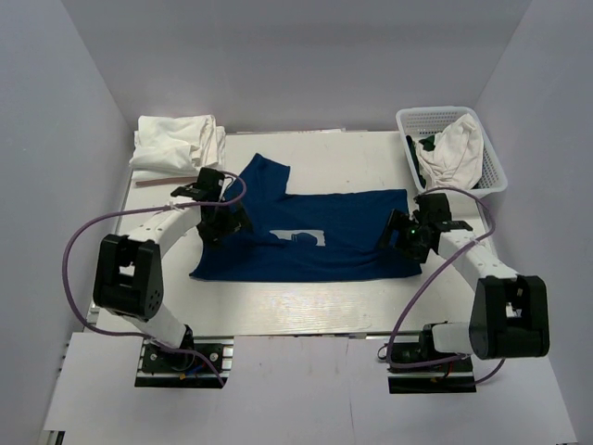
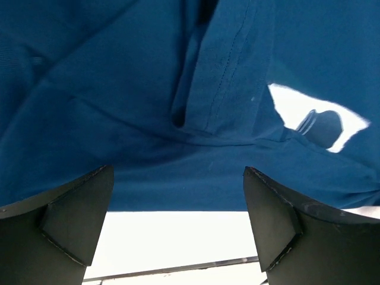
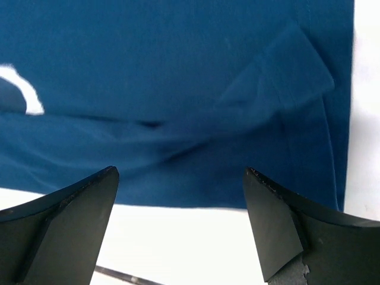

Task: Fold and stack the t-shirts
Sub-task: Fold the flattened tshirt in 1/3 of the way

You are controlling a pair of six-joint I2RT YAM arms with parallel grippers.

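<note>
The navy blue t-shirt (image 1: 315, 232) lies partly folded across the middle of the table, one sleeve (image 1: 264, 176) sticking out toward the back and a pale print (image 1: 301, 237) showing. My left gripper (image 1: 225, 221) hovers open over its left end; the left wrist view shows blue cloth (image 2: 178, 107), the print (image 2: 314, 122) and the open gripper (image 2: 178, 228) with nothing between the fingers. My right gripper (image 1: 410, 236) hovers open over the shirt's right end; the right wrist view shows the cloth (image 3: 178, 89) and the empty open gripper (image 3: 181, 228). White t-shirts (image 1: 176, 144) are piled at the back left.
A white lattice basket (image 1: 494, 171) stands at the back right with white cloth (image 1: 454, 153) in it. The white table (image 1: 306, 301) runs along the shirt's near edge. Grey walls close in the sides and back.
</note>
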